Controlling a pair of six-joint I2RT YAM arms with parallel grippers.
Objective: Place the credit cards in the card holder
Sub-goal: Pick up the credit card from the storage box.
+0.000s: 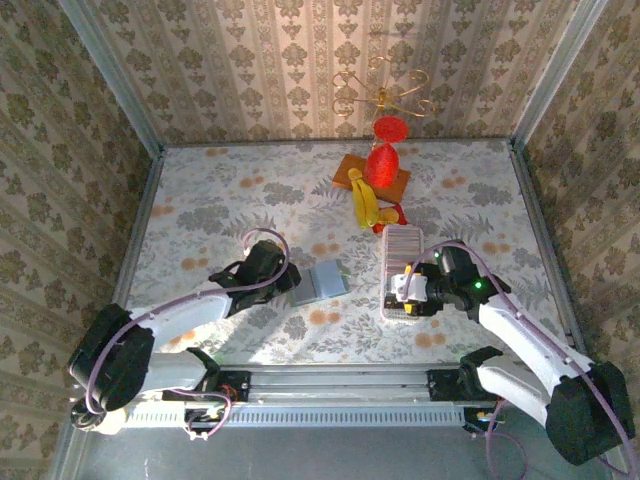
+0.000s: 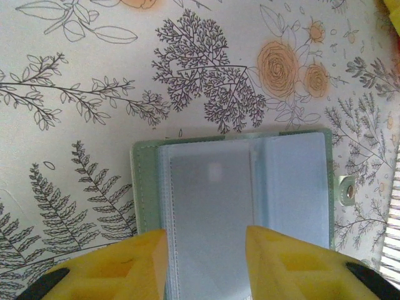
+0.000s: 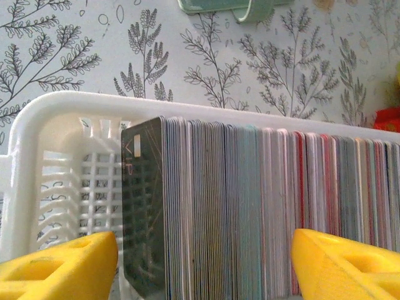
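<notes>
Left gripper (image 2: pixel 206 247): Fingers parted about halfway, holding nothing. They are over the left part of the card holder; you cannot tell whether they touch it.
Card holder (image 2: pixel 250 194): Lies open and flat around the middle of the tabletop, slightly toward the near edge, clear sleeves facing up. Its snap tab (image 2: pixel 345 189) sits at its right edge.
Holder handling: Expect it to be soft and light, and to slide or fold shut under a push. Pin it by the spine or cover edge, not by the sleeves.
Credit cards (image 3: pixel 262 206): They stand on edge, tightly packed, in the white tray (image 3: pixel 44 125), right of the tabletop centre and just beside the holder.
Card handling: Thin, stiff, slick and light. Take one card by its top edge; neighbours will likely lift with it.
Right gripper (image 3: pixel 203 250): Fingers spread wide, empty, over the tray's near end, flanking the row.
Open room: The left half and right margin of the tabletop are bare. Red and yellow items (image 1: pixel 378 180) crowd the far edge beyond the tray. The tray walls limit sideways approach.
</notes>
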